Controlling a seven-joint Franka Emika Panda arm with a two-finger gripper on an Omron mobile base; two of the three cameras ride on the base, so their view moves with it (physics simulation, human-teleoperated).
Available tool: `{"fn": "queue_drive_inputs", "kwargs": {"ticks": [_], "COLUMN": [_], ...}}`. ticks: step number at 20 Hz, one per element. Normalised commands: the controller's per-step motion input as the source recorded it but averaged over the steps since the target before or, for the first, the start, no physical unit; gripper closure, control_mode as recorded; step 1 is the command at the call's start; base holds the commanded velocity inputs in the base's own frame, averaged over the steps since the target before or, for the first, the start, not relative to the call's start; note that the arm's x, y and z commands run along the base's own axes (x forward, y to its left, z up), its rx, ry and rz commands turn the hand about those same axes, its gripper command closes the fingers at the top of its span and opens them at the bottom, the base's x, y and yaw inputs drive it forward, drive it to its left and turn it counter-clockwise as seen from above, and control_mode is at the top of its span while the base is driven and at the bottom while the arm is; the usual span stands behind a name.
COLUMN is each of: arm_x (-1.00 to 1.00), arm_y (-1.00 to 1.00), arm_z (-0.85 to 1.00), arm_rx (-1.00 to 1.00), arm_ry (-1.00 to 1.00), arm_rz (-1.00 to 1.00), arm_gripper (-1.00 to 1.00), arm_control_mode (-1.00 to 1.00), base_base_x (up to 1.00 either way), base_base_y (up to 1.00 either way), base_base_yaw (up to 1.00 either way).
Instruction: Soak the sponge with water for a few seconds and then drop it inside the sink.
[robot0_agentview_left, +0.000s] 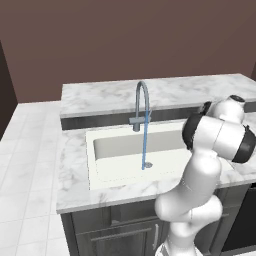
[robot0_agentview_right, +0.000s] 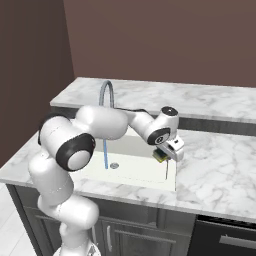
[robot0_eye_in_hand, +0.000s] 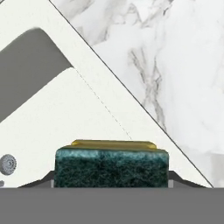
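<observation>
Sponge (robot0_eye_in_hand: 111, 166) clamped in end effector (robot0_agentview_right: 164, 154) over sink (robot0_agentview_right: 150, 172) rim; water (robot0_agentview_right: 105, 154) running at 9 o'clock. Soak, drop pending.

the sink (robot0_agentview_left: 100, 145) sits sunk in the desk (robot0_agentview_left: 75, 185), the faucet (robot0_agentview_left: 141, 107) behind it — the water (robot0_agentview_left: 145, 145) falls onto the basin floor beside the drain (robot0_agentview_right: 114, 165). the sponge (robot0_agentview_right: 160, 155) hangs in the end effector (robot0_agentview_right: 165, 155) over the sink's right rim.
</observation>
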Motion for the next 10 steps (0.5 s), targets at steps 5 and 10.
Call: {"fn": "queue_drive_inputs", "kwargs": {"ticks": [5,10], "arm_x": [0.0,0.0], "arm_y": [0.63,0.53], "arm_z": [0.0,0.06], "arm_rx": [-0.03,-0.03], "arm_ry": [0.0,0.0], "arm_rz": [0.0,0.0], "arm_gripper": [1.0,1.0], "arm_control_mode": [-1.0,-1.0], "base_base_x": [0.0,0.0], "base_base_y": [0.0,0.0], "base_base_yaw": [0.0,0.0]}}
